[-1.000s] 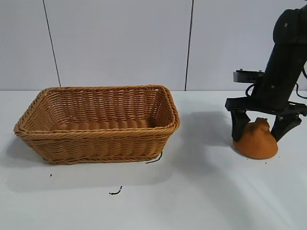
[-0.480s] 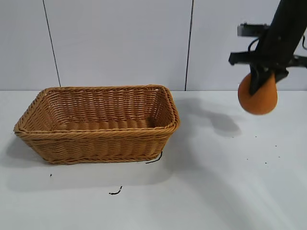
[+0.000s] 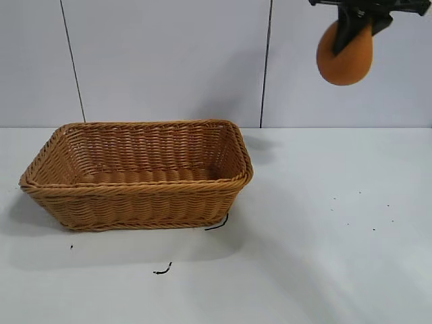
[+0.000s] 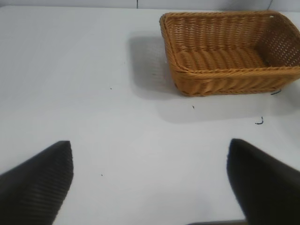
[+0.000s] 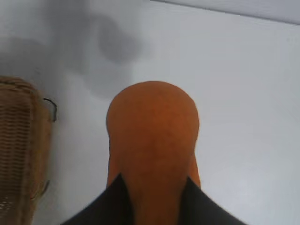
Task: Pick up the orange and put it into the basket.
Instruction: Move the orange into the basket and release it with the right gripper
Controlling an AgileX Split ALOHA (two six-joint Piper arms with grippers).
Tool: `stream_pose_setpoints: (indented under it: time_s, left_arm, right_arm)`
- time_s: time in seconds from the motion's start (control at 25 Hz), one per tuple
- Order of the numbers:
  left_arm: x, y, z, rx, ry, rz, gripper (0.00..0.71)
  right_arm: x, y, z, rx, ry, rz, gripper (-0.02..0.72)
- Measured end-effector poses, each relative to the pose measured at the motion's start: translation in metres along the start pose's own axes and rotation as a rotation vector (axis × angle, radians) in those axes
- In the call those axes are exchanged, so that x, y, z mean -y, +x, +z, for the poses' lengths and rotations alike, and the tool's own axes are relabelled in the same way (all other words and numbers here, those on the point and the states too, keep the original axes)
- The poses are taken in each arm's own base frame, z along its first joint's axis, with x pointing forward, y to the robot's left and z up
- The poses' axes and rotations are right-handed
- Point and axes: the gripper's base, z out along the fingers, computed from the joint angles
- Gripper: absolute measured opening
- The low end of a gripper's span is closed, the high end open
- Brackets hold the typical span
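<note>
We see the orange point(image 3: 345, 57) high in the upper right of the frame, squeezed tight by the right gripper point(image 3: 356, 20). The basket point(image 3: 138, 190) sits low at the left on the table point(image 3: 324, 256), so we think the orange must travel left and down. Our left gripper point(image 4: 150, 180) waits, spread wide.

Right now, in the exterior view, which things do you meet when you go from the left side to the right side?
The basket on the table → a small dark scrap in front of it → the orange held high in the right gripper.
</note>
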Motion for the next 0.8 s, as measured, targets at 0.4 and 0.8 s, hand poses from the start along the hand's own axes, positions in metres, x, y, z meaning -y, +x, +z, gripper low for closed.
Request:
stream_pose_setpoints:
  time_s: [0.4, 0.8]
  left_arm:
    - [0.0, 0.0, 0.0, 0.0, 0.0, 0.0, 0.639]
    - [0.0, 0.0, 0.0, 0.0, 0.0, 0.0, 0.639]
  right_arm:
    - [-0.111, 0.026, 0.097, -0.036, -0.108, -0.188, 0.088]
    - [-0.111, 0.051, 0.167, -0.136, -0.089, -0.157, 0.179]
